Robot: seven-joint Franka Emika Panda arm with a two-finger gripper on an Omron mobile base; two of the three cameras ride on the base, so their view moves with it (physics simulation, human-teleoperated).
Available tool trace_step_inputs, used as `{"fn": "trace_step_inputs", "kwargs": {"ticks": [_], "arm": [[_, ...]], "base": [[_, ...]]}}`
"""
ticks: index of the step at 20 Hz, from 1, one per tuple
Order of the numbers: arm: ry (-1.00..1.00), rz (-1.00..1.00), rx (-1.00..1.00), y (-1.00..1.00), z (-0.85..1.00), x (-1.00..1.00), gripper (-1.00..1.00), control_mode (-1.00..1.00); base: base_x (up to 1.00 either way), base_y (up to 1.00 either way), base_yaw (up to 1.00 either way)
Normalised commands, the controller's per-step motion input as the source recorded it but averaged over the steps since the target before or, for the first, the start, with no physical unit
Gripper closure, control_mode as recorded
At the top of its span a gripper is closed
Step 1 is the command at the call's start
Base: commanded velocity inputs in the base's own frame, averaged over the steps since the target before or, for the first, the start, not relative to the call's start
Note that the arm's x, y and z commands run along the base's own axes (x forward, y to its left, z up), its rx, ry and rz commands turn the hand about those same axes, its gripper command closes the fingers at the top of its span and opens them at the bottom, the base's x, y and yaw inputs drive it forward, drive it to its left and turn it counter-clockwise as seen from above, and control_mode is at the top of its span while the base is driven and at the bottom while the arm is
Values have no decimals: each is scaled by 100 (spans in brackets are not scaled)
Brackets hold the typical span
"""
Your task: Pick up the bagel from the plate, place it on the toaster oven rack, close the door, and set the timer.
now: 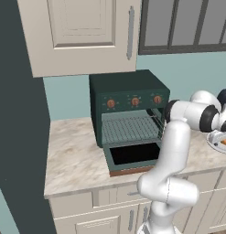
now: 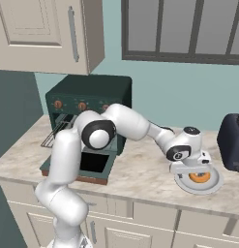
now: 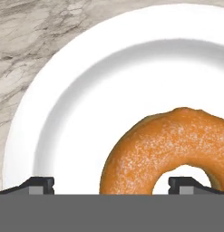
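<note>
The orange-brown bagel [image 3: 145, 149] lies on the white plate [image 3: 77, 90], right of the oven on the counter. My gripper [image 3: 114, 186] hangs open just above it. One fingertip [image 3: 41, 185] is over bare plate and the other [image 3: 188, 185] is over the bagel's hole, so the jaws straddle one side of the ring. From the right base view the gripper [image 2: 191, 170] sits low over the plate [image 2: 215, 183] and bagel [image 2: 198, 177]. The dark green oven's door [image 1: 132, 157] lies folded down, and the wire rack [image 1: 130, 128] inside is bare.
Three copper knobs [image 1: 135, 101] run across the oven's front above the opening. A black toaster [image 2: 232, 143] stands just right of the plate. Cream wall cabinets [image 1: 82, 32] hang above the oven. Marble counter [image 2: 140, 169] lies between oven and plate.
</note>
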Motion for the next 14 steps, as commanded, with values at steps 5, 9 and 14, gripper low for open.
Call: {"fn": "trace_step_inputs", "kwargs": {"ticks": [5, 9, 14], "arm": [[0, -1, 0, 0, -7, 0, 100, -100], [-2, 0, 0, 0, 0, 0, 100, -100], [-5, 0, 0, 0, 5, -3, 100, -100]], "base": [[0, 0, 0], [0, 0, 0], [0, 0, 0]]}}
